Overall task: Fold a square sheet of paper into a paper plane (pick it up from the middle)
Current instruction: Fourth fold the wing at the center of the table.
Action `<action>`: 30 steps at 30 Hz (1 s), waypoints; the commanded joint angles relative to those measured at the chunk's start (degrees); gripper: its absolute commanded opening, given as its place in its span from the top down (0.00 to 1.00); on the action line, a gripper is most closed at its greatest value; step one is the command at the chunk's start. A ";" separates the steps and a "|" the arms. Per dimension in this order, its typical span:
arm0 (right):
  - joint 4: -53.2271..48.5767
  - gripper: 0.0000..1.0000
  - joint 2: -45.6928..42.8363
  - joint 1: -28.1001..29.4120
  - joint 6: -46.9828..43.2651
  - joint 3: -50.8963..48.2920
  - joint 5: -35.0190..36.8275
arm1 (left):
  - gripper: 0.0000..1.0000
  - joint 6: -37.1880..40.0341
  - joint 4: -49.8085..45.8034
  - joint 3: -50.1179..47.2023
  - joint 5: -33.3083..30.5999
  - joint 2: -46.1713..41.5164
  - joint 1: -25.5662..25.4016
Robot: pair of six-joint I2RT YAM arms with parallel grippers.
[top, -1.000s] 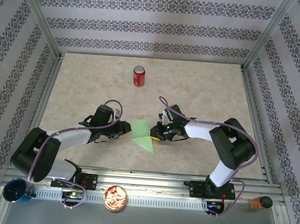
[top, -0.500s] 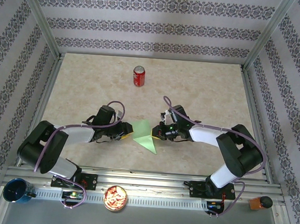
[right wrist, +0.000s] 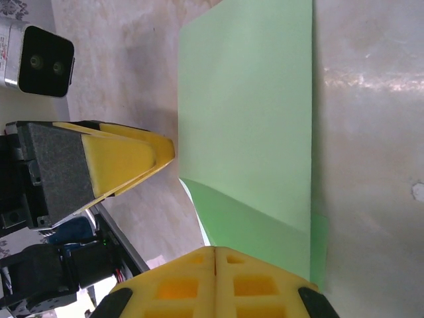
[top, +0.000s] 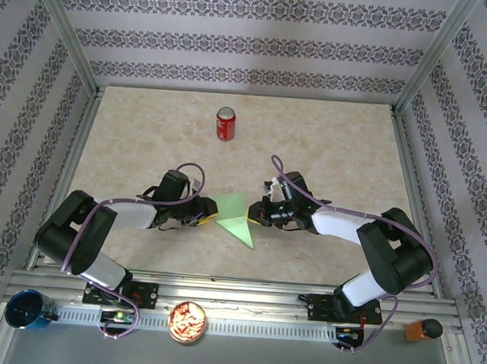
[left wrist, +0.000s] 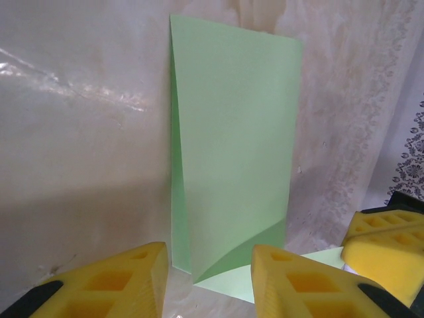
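Note:
The square sheet of paper (top: pixel 234 217) is light green and folded into a pointed, layered shape, lying on the table between my two grippers. My left gripper (top: pixel 209 216) is at its left edge. In the left wrist view the sheet (left wrist: pixel 232 146) stretches ahead and my left gripper (left wrist: pixel 209 257) is open, its yellow fingers apart just short of the near corner. My right gripper (top: pixel 256 214) is at the sheet's right side. In the right wrist view the right gripper (right wrist: pixel 215 250) has its pads together on a lifted, curved edge of the sheet (right wrist: pixel 252 119).
A red can (top: pixel 224 123) stands upright at the back of the table. Along the near rail are a blue cup (top: pixel 27 310), a round tin of snacks (top: pixel 188 321) and a brown object (top: pixel 422 329). Metal frame posts and patterned walls close in the table.
My right gripper's jaws have closed at the sheet's right edge, and its arm has risen a little. The left arm has shifted slightly. The sheet has barely moved.

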 commanded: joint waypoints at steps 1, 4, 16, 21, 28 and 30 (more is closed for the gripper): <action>1.99 1.00 -1.11 -0.54 0.67 -1.15 -0.94 | 0.62 -1.32 4.21 1.25 1.54 1.38 0.81; 2.50 1.00 -1.29 -0.54 0.90 -1.42 -1.03 | 0.63 -2.04 5.69 1.48 2.07 2.56 0.83; 6.29 1.00 -1.26 -0.54 2.48 -2.82 -1.84 | 0.64 -2.62 6.81 1.67 1.97 3.89 0.79; 7.48 1.00 -1.30 -0.54 3.05 -3.27 -1.99 | 0.64 -2.97 6.16 2.05 1.56 4.76 0.80; 8.99 1.00 -1.90 -0.81 3.72 -3.75 -2.49 | 0.59 -2.47 4.13 1.47 -0.65 2.85 0.76; 9.50 1.00 -1.87 -0.94 4.05 -3.88 -2.67 | 0.59 -2.94 4.61 1.14 -0.91 2.73 0.81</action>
